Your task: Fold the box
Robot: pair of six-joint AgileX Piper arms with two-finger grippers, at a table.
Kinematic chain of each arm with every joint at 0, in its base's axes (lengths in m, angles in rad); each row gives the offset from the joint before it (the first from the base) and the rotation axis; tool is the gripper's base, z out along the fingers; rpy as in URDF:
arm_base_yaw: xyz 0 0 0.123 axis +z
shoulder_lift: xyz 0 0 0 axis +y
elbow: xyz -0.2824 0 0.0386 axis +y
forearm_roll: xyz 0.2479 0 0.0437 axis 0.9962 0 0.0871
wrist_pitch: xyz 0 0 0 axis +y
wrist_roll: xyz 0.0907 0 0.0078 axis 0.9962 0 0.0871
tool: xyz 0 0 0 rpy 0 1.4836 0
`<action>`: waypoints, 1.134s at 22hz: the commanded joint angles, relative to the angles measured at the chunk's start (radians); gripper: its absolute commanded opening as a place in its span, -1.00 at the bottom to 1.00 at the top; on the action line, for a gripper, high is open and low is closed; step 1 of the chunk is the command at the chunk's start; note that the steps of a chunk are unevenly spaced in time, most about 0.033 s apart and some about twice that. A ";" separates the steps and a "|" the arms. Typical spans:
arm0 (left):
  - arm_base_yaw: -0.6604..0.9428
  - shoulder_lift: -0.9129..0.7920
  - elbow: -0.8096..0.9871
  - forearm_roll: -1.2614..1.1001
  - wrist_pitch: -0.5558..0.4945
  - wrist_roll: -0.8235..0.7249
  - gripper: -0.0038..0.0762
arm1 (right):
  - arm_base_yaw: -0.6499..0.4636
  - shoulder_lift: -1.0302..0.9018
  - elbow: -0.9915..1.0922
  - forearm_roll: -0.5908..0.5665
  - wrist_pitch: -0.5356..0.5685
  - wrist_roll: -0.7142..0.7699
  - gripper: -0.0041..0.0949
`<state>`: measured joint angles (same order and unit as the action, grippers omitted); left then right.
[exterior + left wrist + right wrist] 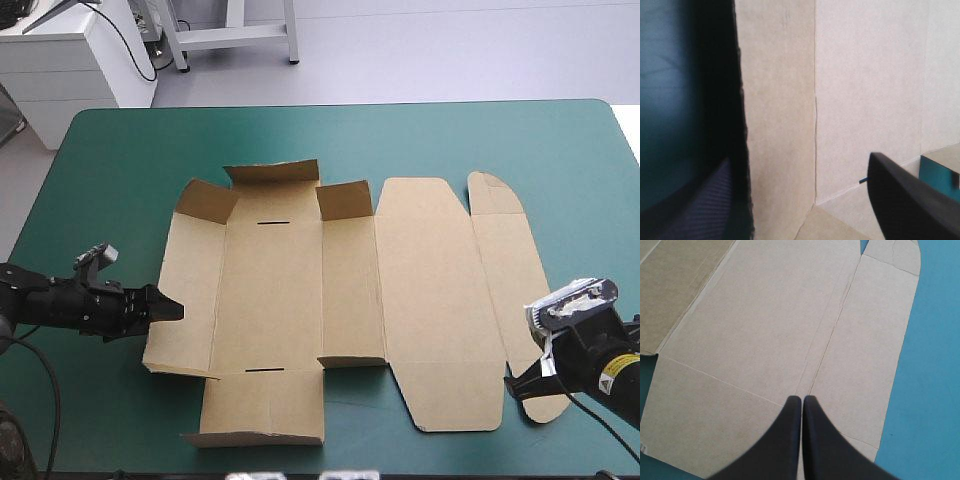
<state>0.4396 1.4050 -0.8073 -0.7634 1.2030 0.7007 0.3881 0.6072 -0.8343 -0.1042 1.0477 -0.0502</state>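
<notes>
Table (120, 160) under teal-green cover first, wide and low. Spread across its middle, brown box (440, 290), mostly flat: lid panels lying toward the right edge, tray part toward the left. Left wall (190, 290) tilted up a little, far wall (272, 172) lifted, corner flaps (345, 200) half raised, near wall (265, 405) flat on the cover.

At the left wall's outer edge, left gripper (165, 308), fingers (910, 200) spread apart, one on either side of the board's edge, nothing pinched yet. At the lid's near right corner, right gripper (518, 384), fingers (790, 440) pressed together in one point over the board, grasping nothing.

Likely step: raising that left wall. Best done by nipping the edge mid-length, swinging up along the crease, keeping the base flat.

Worth watching: corner flaps needing to turn inward ahead of the wall, else a jam. Light board, apt to slide on the cover, so steady it from the right. Nothing else seen near the board.
</notes>
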 commanded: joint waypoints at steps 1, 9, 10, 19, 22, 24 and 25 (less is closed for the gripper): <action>-0.031 -0.027 -0.017 -0.062 0.052 0.008 0.42 | -0.005 0.002 -0.023 -0.015 -0.059 -0.009 -0.92; -0.147 -0.019 -0.017 -0.062 -0.052 -0.049 0.41 | -0.005 0.002 -0.023 -0.013 -0.059 -0.009 -0.92; -0.147 -0.014 -0.017 -0.062 -0.046 -0.049 0.39 | -0.005 0.002 -0.023 -0.013 -0.059 -0.009 -0.92; -0.147 0.097 -0.017 -0.069 -0.007 -0.046 -0.18 | -0.005 0.002 -0.023 -0.011 -0.055 -0.009 -0.92; -0.147 0.097 -0.017 -0.071 -0.008 -0.046 -0.72 | -0.005 0.002 -0.023 -0.011 -0.055 -0.009 -0.92; -0.147 0.097 -0.017 -0.083 -0.005 -0.046 -0.92 | -0.005 0.002 -0.023 -0.011 -0.057 -0.009 -0.92; -0.147 0.097 -0.017 -0.103 -0.001 -0.016 -0.92 | -0.005 0.002 -0.023 -0.011 -0.057 -0.009 -0.92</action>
<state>0.2968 1.5291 -0.8061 -0.7891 1.1625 0.6644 0.3881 0.6072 -0.8324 -0.1042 1.0477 -0.0510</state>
